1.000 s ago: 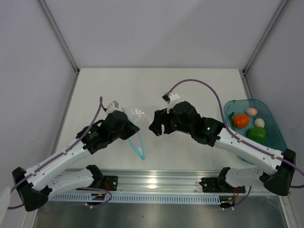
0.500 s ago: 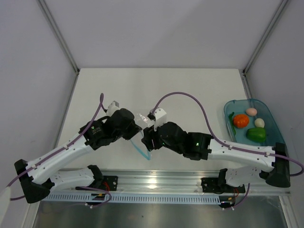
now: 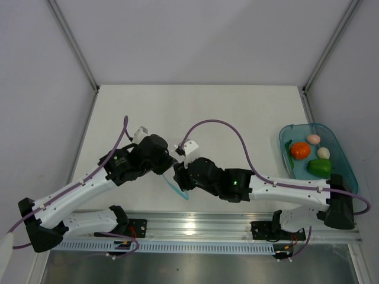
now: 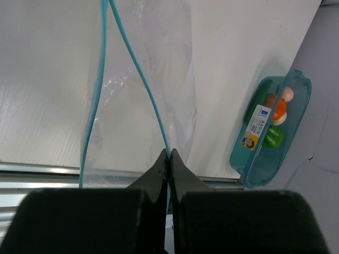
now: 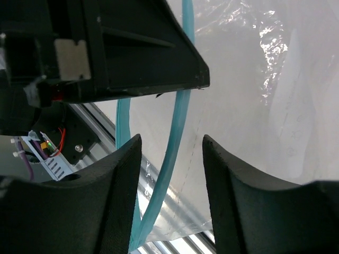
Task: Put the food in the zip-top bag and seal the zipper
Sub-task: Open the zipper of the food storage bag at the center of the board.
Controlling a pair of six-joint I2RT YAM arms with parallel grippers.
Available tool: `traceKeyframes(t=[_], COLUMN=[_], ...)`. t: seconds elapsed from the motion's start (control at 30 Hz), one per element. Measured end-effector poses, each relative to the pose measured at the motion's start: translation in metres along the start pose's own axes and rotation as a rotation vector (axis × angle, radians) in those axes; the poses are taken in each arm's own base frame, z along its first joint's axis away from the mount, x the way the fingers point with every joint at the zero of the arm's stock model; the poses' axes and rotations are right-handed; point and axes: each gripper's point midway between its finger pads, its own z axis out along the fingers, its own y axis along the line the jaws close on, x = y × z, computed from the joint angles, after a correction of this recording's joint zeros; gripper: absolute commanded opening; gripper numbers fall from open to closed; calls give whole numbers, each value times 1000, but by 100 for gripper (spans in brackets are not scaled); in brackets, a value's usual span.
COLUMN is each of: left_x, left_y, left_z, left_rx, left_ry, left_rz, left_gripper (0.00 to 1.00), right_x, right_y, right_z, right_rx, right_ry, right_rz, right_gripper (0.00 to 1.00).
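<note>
The clear zip-top bag (image 4: 159,79) hangs from my left gripper (image 4: 169,154), which is shut on one teal zipper (image 4: 140,79) strip; the bag's mouth gapes. In the top view the left gripper (image 3: 169,163) and right gripper (image 3: 179,175) sit close together over the zipper (image 3: 176,190). My right gripper (image 5: 172,151) is open, its fingers (image 5: 119,180) on either side of a zipper strip (image 5: 177,124) without closing on it. The food lies in the teal tray (image 3: 343,171) at the right: the orange-red one (image 3: 300,149), the green one (image 3: 320,167), two pale eggs (image 3: 313,139).
The tray with the food also shows in the left wrist view (image 4: 249,161). A metal rail (image 3: 195,228) runs along the table's near edge. The left gripper's black body (image 5: 132,47) fills the upper left of the right wrist view.
My right arm has swung left and down from mid-table to the bag's mouth beside the left gripper. The left gripper shifted slightly right, still holding the bag.
</note>
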Motion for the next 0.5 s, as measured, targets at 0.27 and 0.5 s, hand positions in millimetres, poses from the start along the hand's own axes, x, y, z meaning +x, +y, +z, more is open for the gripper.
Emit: traceKeyframes(t=[0.27,0.5], left_x=[3,3], left_y=[0,-6], left_z=[1,-5], left_rx=[-2,179], left_ry=[16,1], left_rz=[8,95], left_gripper=[1,100], right_x=[6,5], right_y=[0,-4], right_z=[4,5], right_rx=[21,36], right_ry=[6,0], right_rz=[-23,-11], right_gripper=[0,0])
